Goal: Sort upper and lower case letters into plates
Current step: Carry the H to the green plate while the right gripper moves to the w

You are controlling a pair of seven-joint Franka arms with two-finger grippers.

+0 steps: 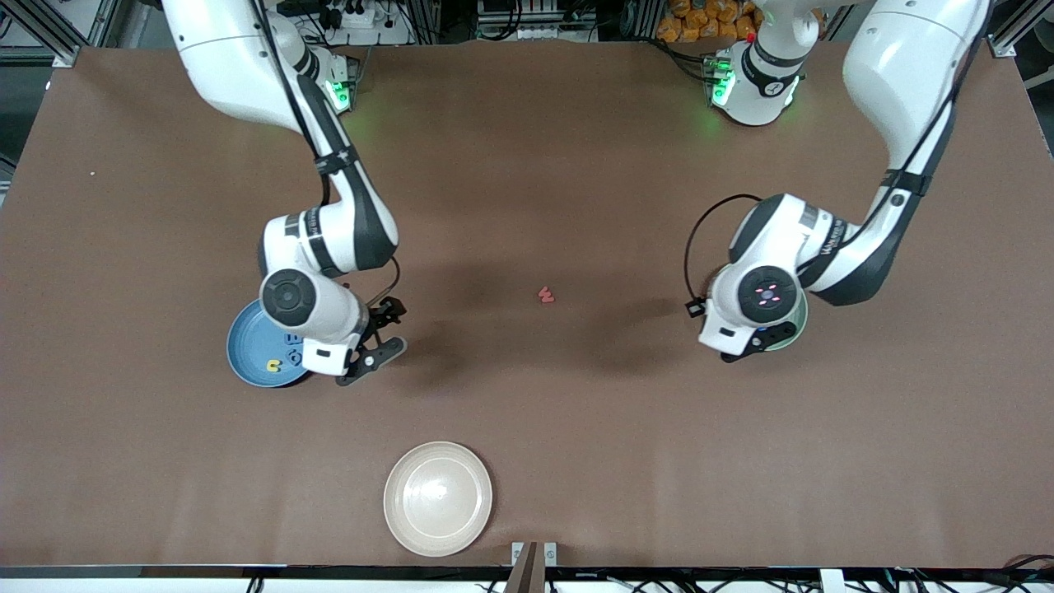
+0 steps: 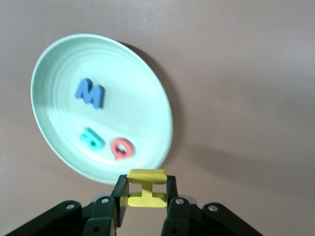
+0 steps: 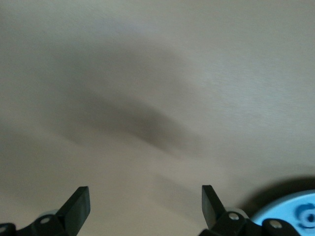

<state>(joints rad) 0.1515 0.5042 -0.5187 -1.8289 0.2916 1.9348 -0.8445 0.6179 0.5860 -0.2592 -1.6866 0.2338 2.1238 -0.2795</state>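
Observation:
My left gripper (image 1: 737,352) is shut on the yellow H (image 2: 146,188) and holds it well above the table beside the rim of the pale green plate (image 2: 147,98), which my left arm mostly hides in the front view (image 1: 795,324). That plate holds the blue M (image 2: 90,93), teal R (image 2: 92,139) and red G (image 2: 121,148). My right gripper (image 1: 398,328) is open and empty over bare table beside the blue plate (image 1: 247,346). The blue plate holds the yellow u (image 1: 274,363) and blue letters (image 1: 291,339), partly hidden by my right arm. The red w (image 1: 546,294) lies on the table between the arms.
A cream-beige plate (image 1: 438,498) sits empty near the table's front edge, nearer to the camera than the red w. The blue plate's rim shows at the edge of the right wrist view (image 3: 290,211).

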